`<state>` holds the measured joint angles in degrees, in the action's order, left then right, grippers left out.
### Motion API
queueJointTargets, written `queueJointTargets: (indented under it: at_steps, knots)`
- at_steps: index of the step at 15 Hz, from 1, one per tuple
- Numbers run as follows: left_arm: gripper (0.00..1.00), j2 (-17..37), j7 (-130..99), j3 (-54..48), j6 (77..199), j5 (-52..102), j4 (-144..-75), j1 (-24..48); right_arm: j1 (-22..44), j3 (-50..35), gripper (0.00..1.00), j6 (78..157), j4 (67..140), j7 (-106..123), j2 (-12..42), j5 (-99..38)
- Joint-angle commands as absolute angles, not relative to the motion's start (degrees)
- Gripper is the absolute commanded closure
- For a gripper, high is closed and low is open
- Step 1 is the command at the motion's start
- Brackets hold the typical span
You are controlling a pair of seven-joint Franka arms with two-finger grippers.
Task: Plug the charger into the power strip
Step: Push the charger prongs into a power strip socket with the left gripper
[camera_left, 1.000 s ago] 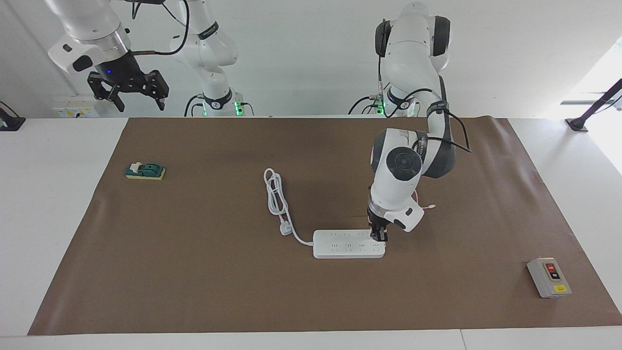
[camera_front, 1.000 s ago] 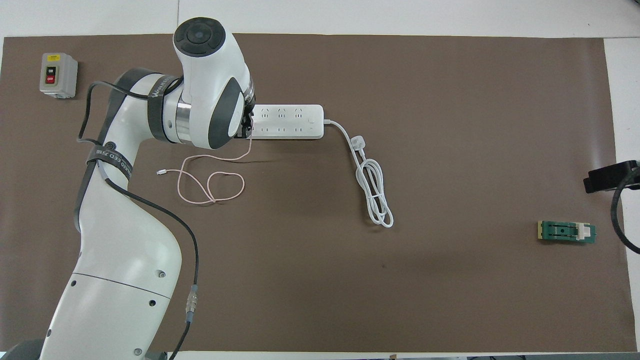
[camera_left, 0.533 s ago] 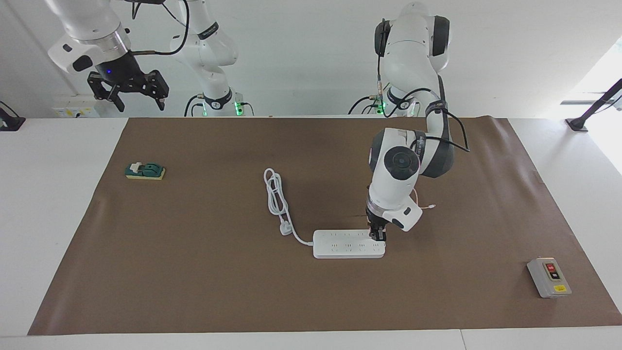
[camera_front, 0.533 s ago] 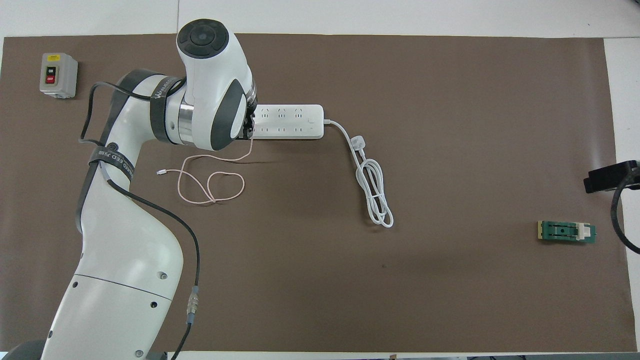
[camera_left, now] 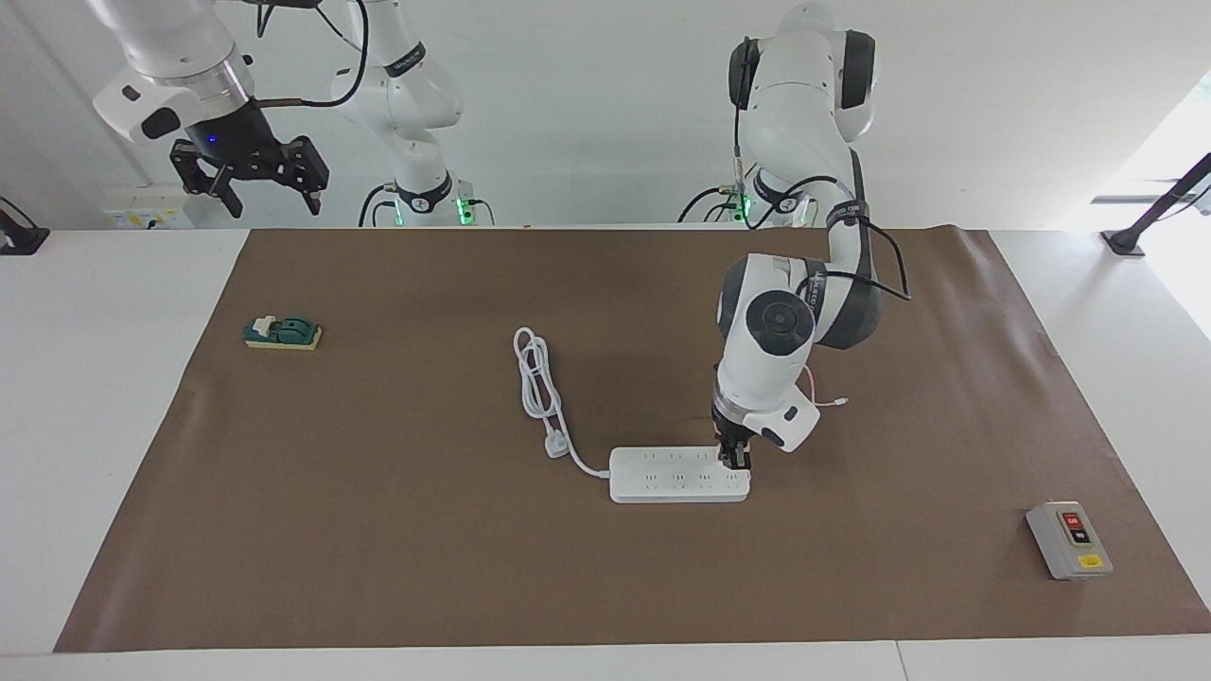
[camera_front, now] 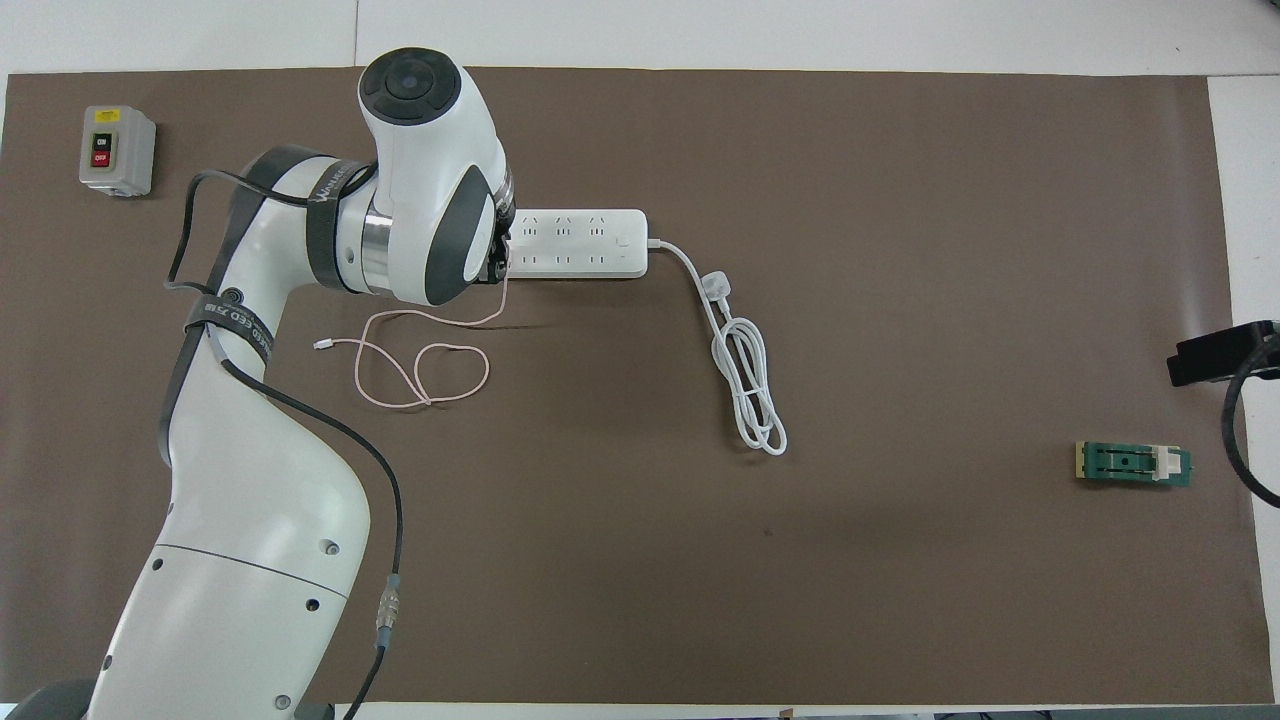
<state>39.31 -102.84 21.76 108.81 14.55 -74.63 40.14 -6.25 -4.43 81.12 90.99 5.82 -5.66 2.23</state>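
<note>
The white power strip (camera_left: 676, 475) lies flat mid-table; it also shows in the overhead view (camera_front: 575, 243). My left gripper (camera_left: 735, 461) points down onto the strip's end toward the left arm's end of the table, in the row of outlets nearer to the robots. Its fingers are shut on the charger; the hand hides the pink cube in both views. The charger's thin pink cable (camera_front: 420, 370) runs from the gripper and loops on the mat nearer to the robots. My right gripper (camera_left: 254, 180) waits, open and empty, raised over the table's edge at the right arm's end.
The strip's thick white cord (camera_left: 539, 388) lies coiled beside it toward the right arm's end, with its three-pin plug (camera_left: 556, 445). A grey switch box (camera_left: 1069, 539) sits toward the left arm's end. A green knife switch (camera_left: 282, 333) sits toward the right arm's end.
The left arm's wrist and forearm have shifted slightly toward the strip's middle, while its gripper stays on the strip's end. The right arm has not moved.
</note>
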Motion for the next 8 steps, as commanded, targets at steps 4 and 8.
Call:
queueJointTargets:
  at_steps: [4, 8]
  knots:
    - [1.0, 38.9, -102.7, 22.2, 111.0, 13.9, -78.6, 41.7, -7.2, -5.0, 0.0, 81.2, 91.7, 6.8, -6.6, 1.1]
    - [1.0, 38.9, -102.7, 22.3, 113.1, 13.9, -80.1, 42.0, -7.2, -5.0, 0.0, 81.2, 91.7, 6.8, -6.6, 1.1]
